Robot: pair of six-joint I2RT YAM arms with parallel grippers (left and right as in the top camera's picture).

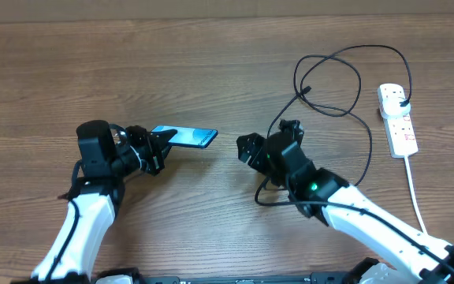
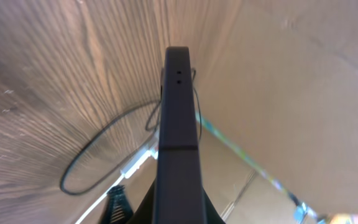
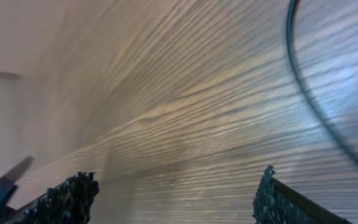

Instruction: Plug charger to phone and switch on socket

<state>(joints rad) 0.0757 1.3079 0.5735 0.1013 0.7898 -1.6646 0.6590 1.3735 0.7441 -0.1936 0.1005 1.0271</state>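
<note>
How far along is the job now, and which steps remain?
Done: the charger looks plugged into the socket. In hand: the left gripper holds the phone; the right gripper is open and empty. Left: pick up the connector tip lying on the table, fit it to the phone, then switch on the socket, whose state is too small to tell.

Apart from small print on the phone, most likely 'Galaxy', no text, label, brand, number or sign can be read in any view. The lit screen of the phone (image 1: 187,137) is seen from overhead as blue with a lighter pattern, and only its dark edge is shown in the left wrist view. Any printing on the socket (image 1: 400,128) is too small to be made out.
</note>
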